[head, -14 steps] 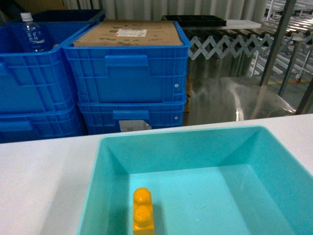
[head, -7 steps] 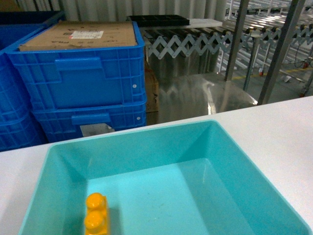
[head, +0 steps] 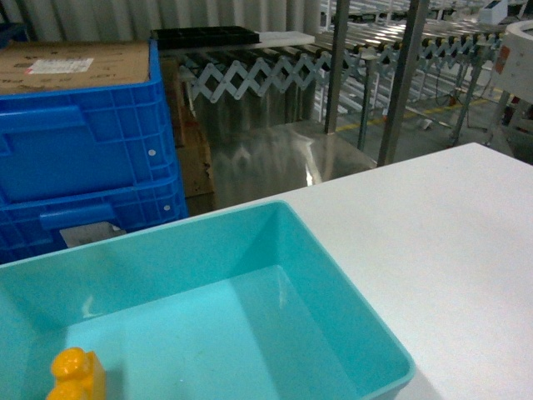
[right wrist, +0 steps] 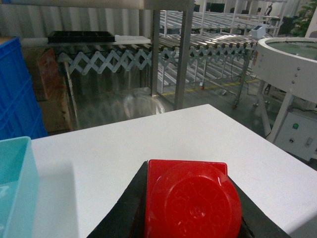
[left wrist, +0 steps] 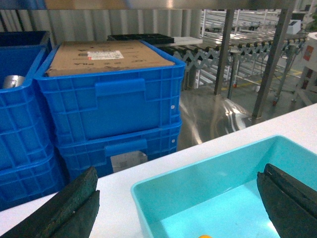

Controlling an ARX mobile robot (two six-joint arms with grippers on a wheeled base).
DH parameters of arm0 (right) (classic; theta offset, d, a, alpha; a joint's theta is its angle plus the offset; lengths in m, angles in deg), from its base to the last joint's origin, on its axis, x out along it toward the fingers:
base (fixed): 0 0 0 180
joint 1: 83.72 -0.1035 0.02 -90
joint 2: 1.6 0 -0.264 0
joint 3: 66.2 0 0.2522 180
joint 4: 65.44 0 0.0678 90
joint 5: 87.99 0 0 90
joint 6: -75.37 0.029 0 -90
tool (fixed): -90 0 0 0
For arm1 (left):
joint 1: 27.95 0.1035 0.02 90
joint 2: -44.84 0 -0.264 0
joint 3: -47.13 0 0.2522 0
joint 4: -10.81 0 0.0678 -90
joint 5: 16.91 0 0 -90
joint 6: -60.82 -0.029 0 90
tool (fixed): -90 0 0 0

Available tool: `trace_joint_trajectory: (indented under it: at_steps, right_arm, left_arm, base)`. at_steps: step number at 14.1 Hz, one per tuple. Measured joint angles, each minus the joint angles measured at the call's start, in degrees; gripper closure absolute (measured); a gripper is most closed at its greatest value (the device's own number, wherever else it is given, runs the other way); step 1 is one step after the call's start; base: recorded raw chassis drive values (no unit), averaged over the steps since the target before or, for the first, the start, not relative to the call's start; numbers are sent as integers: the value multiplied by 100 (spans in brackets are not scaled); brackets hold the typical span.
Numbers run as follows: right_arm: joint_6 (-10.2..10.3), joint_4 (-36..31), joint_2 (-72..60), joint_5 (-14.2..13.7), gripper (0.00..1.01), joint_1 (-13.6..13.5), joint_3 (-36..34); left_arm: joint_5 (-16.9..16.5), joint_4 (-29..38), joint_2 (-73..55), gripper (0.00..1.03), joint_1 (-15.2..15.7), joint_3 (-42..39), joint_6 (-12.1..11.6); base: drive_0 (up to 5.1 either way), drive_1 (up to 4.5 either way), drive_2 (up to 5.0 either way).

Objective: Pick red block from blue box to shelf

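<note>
The red block (right wrist: 190, 198), glossy with its round stud facing the camera, fills the bottom of the right wrist view, and my right gripper (right wrist: 190, 210) is shut on it above the white table. The blue box (head: 329, 258) sits at the lower left of the head view, and its corner shows in the right wrist view (right wrist: 17, 168). My left gripper (left wrist: 173, 208) hangs open over the box's near left corner (left wrist: 208, 173), dark fingers (left wrist: 59, 213) wide apart. The shelf's steel posts (head: 336, 75) rise behind the table. Neither gripper shows in the head view.
An orange-yellow two-stud brick (head: 77, 379) lies in the box. Stacked dark blue crates (head: 83, 142), the top one covered with cardboard, stand behind the table at left. A scissor roller conveyor (head: 250, 75) runs behind. White table (head: 450, 242) extends right; a round white machine (right wrist: 287, 64) stands beyond it.
The head view has swung to the right: the blue box, the orange-yellow brick and the crates have slid left in the frame, and more white table shows on the right.
</note>
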Motion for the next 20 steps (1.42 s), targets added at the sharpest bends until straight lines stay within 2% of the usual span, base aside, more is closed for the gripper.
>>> trace_joint_trajectory:
  at_steps: [20]
  right_arm:
    - [0, 0, 0, 0, 73, 0, 0]
  left_arm:
    - [2, 0, 0, 5, 0, 0, 0]
  base:
    - [-156, -156, -156]
